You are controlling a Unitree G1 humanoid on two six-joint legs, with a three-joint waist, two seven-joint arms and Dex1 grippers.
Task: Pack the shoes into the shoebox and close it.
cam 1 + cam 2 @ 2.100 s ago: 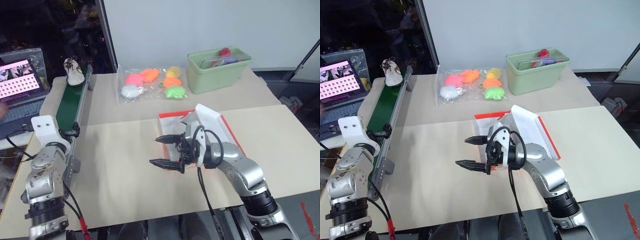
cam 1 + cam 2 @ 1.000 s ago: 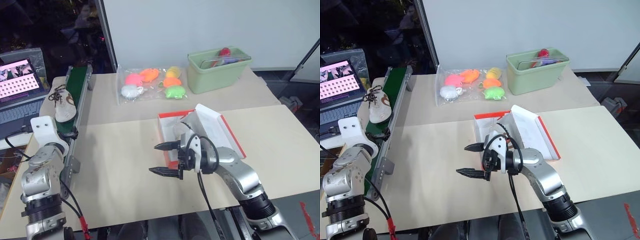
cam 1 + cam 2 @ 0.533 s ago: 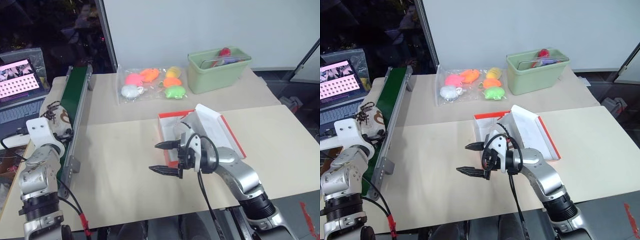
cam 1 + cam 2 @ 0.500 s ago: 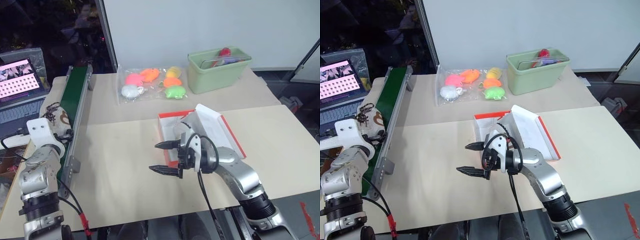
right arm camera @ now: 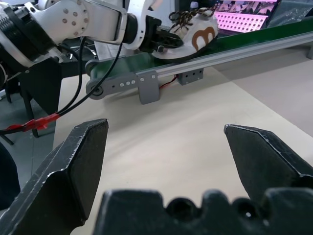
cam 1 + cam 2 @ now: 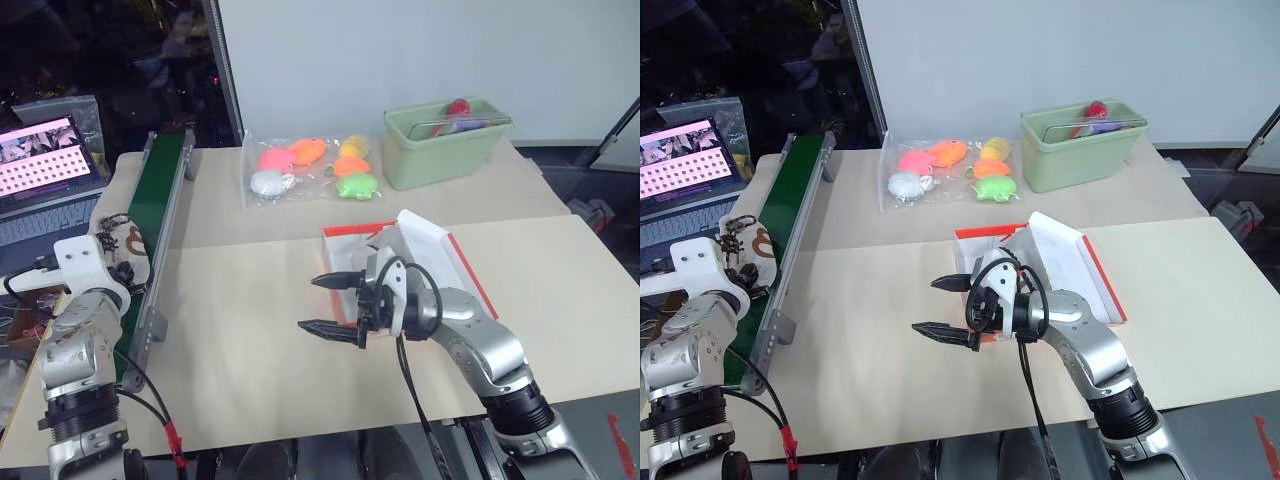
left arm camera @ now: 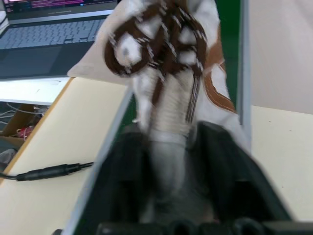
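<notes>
One white shoe (image 6: pixel 126 243) with dark brown laces lies at the near end of the green conveyor belt (image 6: pixel 160 195). My left gripper (image 7: pixel 171 142) is shut on its toe end, with a black finger on each side of it (image 5: pixel 195 29). The red shoebox (image 6: pixel 350 229) stands open in the middle of the table, its white-lined lid tilted up to the right and white paper inside. My right gripper (image 6: pixel 312 303) hangs open just left of the shoebox, above the table, pointing toward the belt, nothing between its fingers.
A clear bag of coloured plastic toys (image 6: pixel 305 170) lies at the back of the table. A pale green tub (image 6: pixel 445 145) stands to its right. A laptop (image 6: pixel 40 160) sits left of the belt.
The shoe rode down the belt from its far end to the near end. My left gripper closed on it. The right gripper stayed where it was, open.
</notes>
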